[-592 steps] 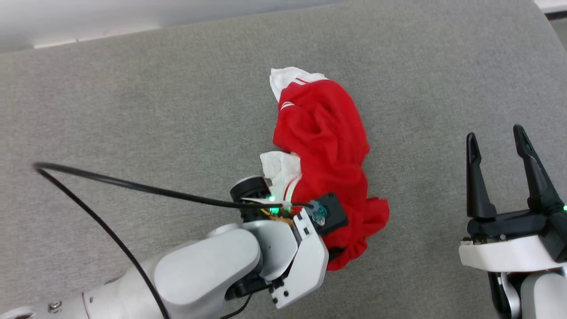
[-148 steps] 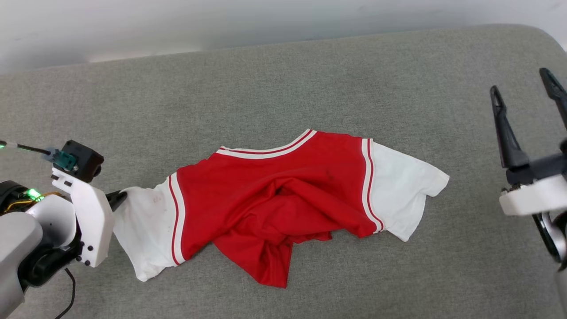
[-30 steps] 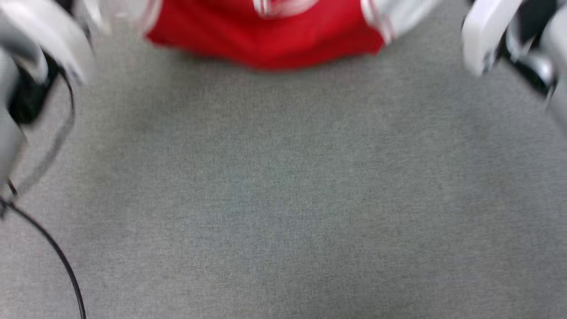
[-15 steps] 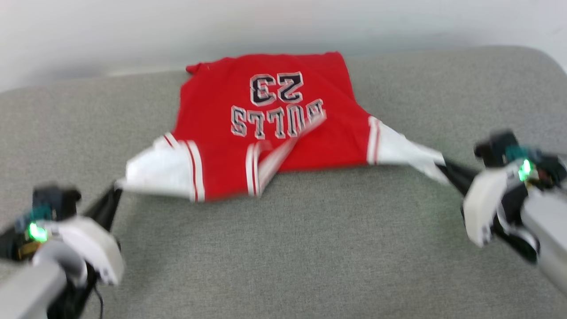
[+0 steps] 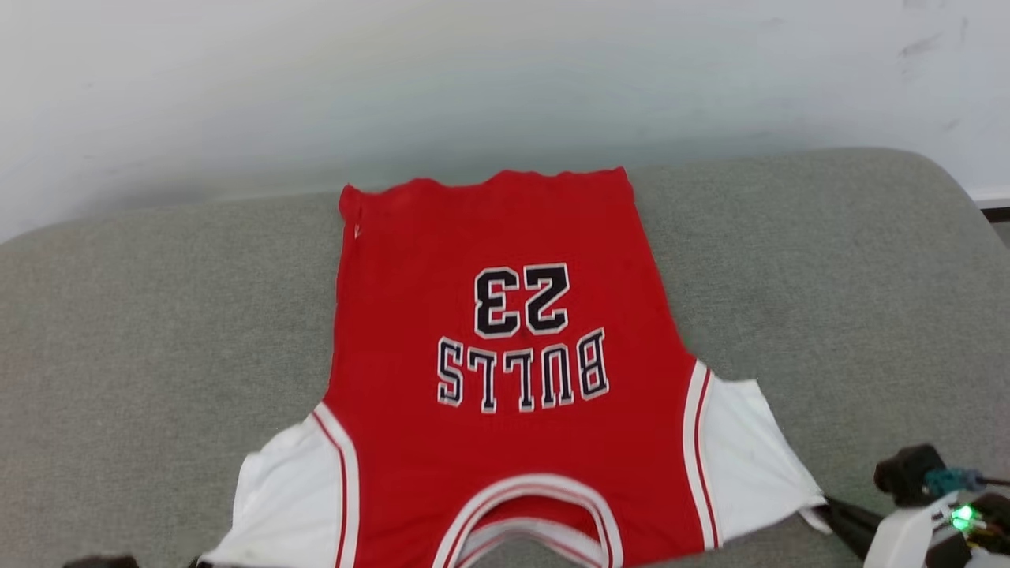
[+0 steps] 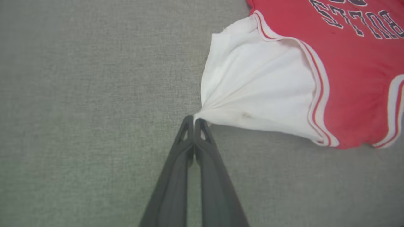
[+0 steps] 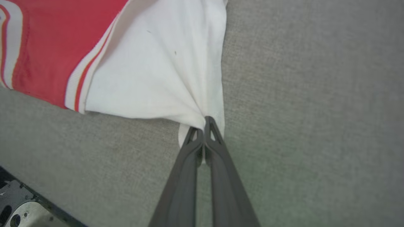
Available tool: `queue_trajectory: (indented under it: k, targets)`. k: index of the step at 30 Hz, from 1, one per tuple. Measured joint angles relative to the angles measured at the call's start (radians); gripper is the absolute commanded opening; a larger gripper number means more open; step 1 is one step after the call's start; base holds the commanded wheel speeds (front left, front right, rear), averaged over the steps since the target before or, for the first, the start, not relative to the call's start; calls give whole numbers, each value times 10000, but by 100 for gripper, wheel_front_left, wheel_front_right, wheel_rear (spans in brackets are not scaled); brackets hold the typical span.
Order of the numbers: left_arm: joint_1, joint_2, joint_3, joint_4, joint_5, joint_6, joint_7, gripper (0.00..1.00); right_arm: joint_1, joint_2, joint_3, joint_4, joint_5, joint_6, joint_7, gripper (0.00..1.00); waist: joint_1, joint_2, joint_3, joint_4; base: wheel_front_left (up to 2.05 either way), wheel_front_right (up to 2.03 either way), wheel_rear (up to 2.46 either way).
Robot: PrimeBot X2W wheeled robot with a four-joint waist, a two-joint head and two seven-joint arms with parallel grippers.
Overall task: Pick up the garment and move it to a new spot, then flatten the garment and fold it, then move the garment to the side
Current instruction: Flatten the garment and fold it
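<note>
Your garment lies spread print-up on the grey counter, hem toward the far wall, collar at the near edge, "BULLS 23" reading upside down to you. Your left pincer is clamped on the tip of the left white sleeve. Your right pincer is clamped on the right sleeve, both sleeves pulled taut outward.

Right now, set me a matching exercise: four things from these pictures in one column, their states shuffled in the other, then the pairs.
Things:
1 garment
2 left gripper
3 right gripper
4 cushion

States:
A grey, lying under the garment
B jaws shut on the right-side sleeve
C spread out, print facing up
D jaws shut on the left-side sleeve

Pairs: 1-C, 2-D, 3-B, 4-A.
</note>
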Motion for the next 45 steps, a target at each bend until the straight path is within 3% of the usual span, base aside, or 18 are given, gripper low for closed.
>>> queue_trajectory:
  k: [3, 9, 10, 11, 12, 16, 21, 26, 33, 39, 45]
  targets:
    - [1391, -153, 696, -407, 299, 198, -12, 0, 954, -441, -389, -765, -46, 2, 451, 0, 0, 0, -197, -15, 0, 0, 0]
    - [1907, -389, 1267, -784, 715, 351, -12, 0, 1451, -669, -1227, -1515, -359, 2, 1202, 0, 1, 0, -162, 4, 0, 0, 0]
    - [1918, -449, 1338, -851, 815, 393, -12, 0, 1424, -667, -1430, -1607, -445, 2, 1342, 5, 1, 0, -130, -7, 0, 0, 0]
    - [1918, -497, 1373, -930, 894, 410, -12, 0, 1388, -667, -1626, -1756, -497, 0, 1526, 47, 1, 0, -99, -10, 0, 0, 0]
    - [1918, -512, 1383, -1003, 1022, 426, -12, 0, 1349, -662, -1868, -1916, -596, 2, 1570, 100, 1, 0, -62, -9, 0, 0, 0]
    - [1771, -535, 1476, -1358, 1452, 585, -12, 0, 783, -871, -2995, -2677, -1066, 0, 2021, 100, 2, 0, 152, 36, 0, 0, 0]
    - [1395, -556, 1551, -1923, 1887, 846, -12, 0, -490, -1281, -5139, -3628, -1546, -2, 2508, 100, 2, 0, 637, 165, 0, 0, 0]
    - [686, -502, 1561, -2539, 2380, 1043, 38, 0, -2229, -1197, -6707, -4324, -1808, -2, 3743, 100, 3, 0, 1403, 398, 0, 0, 0]
    - [-189, -420, 1565, -3384, 2976, 1310, 151, 0, -5222, -830, -6525, -4376, -2102, 0, 6865, 100, 5, 0, 2772, 853, 0, 0, 0]
    - [-911, -566, 1400, -3753, 3471, 1344, 219, 0, -7550, -614, -5336, -3436, -1825, -2, 10343, 100, 6, 0, 3937, 1410, 0, 0, 0]
    - [-1655, -834, 1181, -3893, 3854, 1210, 226, 0, -9105, -113, -5248, -2082, -1871, -2, 13250, 100, 6, 0, 4885, 2125, 0, 0, 0]
